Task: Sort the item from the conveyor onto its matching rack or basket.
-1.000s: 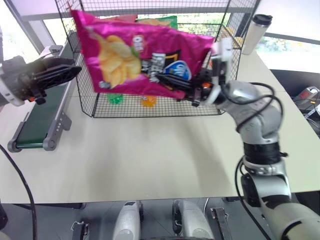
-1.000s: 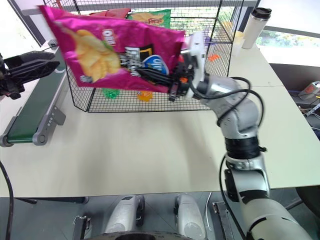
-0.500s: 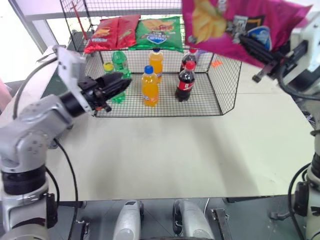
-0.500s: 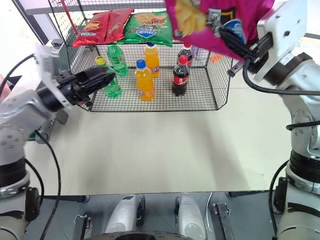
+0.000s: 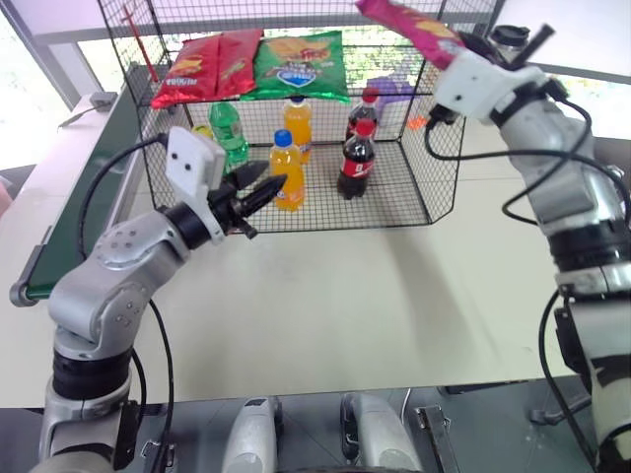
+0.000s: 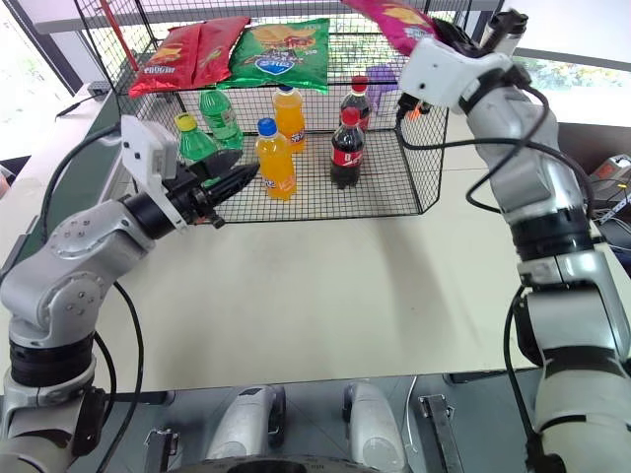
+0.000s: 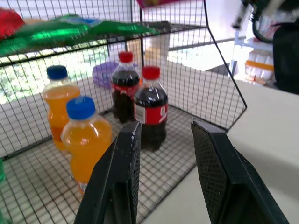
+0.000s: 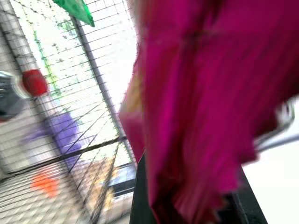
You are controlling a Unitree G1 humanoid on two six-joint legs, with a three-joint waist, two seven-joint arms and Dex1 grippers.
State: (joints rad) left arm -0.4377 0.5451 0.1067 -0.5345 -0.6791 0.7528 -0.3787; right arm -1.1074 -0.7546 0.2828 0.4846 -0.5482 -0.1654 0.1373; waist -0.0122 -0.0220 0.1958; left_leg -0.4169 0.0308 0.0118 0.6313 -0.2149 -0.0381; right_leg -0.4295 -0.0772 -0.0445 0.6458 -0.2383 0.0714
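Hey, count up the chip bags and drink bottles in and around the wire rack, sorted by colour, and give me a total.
Red chip bags: 2
Green chip bag: 1
Magenta-pink chip bag, held in the right gripper: 1
Orange soda bottles: 2
Cola bottles: 2
Green soda bottles: 2
Total: 10

Magenta chip bag (image 5: 412,22), red bags (image 5: 205,65), green bag (image 5: 300,63), black rack (image 5: 434,158)

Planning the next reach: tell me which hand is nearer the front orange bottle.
Left. The left hand hovers just outside the mesh beside the orange bottle; the right hand is up at the rack's far top corner.
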